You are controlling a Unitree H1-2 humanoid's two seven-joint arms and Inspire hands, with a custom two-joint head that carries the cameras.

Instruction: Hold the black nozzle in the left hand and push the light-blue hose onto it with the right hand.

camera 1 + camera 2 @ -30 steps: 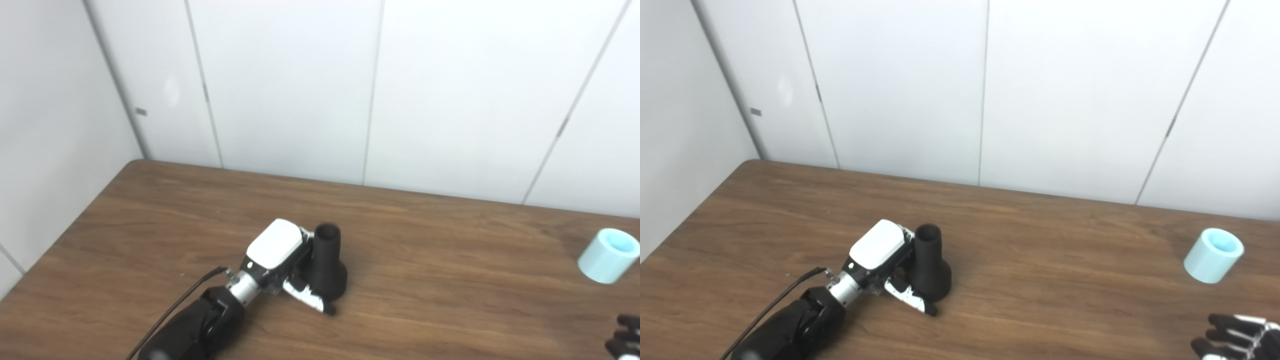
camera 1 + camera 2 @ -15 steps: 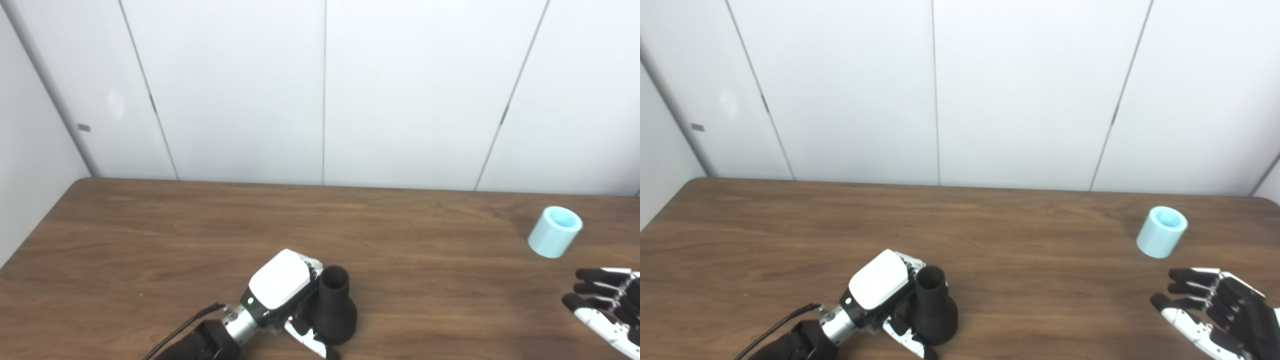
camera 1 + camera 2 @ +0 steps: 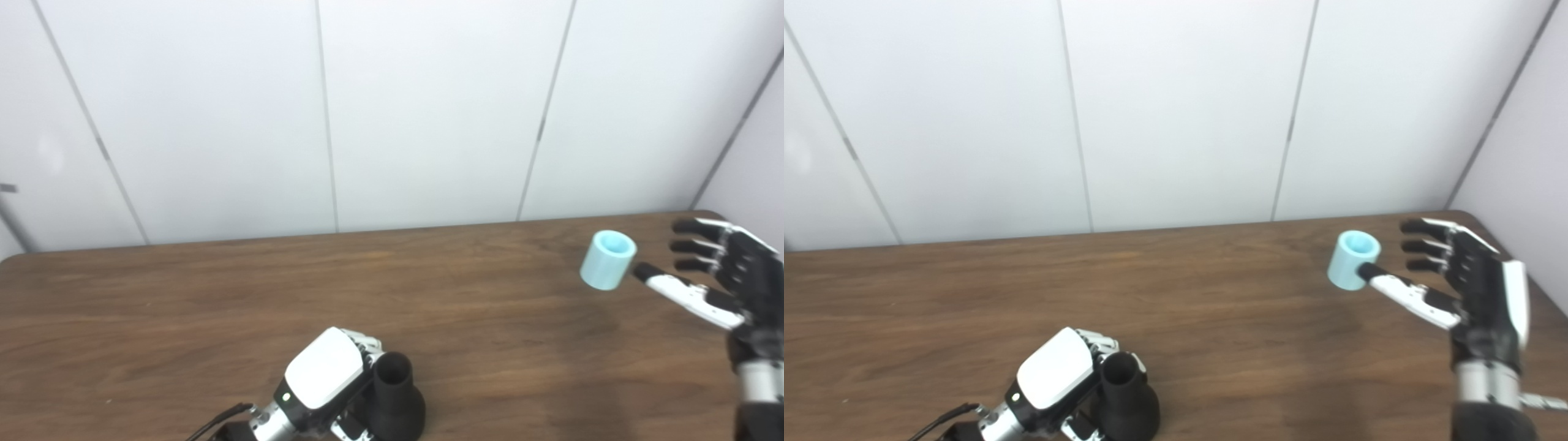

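At about 6 o'clock on the brown wooden worktop (image 3: 184,318), nearest the cameras, the left hand (image 3: 324,380) is wrapped around the black nozzle (image 3: 395,401); its fingers (image 3: 1093,339) curl about the nozzle's narrow neck, just under the open mouth that faces up and away, while the wider flared base sits on the worktop. A black cable (image 3: 217,419) trails from the wrist toward 7 o'clock. Well apart from it, at about 3 o'clock, the right hand (image 3: 1470,282) stands upright above the worktop with its fingers (image 3: 1421,245) spread wide and holding nothing, its thumb stretched out toward 9 o'clock. The thumb tip reaches the side of the light-blue hose (image 3: 606,260), a short tube piece standing upright on the worktop at about 2 o'clock with its open end facing up; whether the tip truly touches it I cannot tell. Behind the worktop, at 12 o'clock, stands a white panelled wall (image 3: 429,110).
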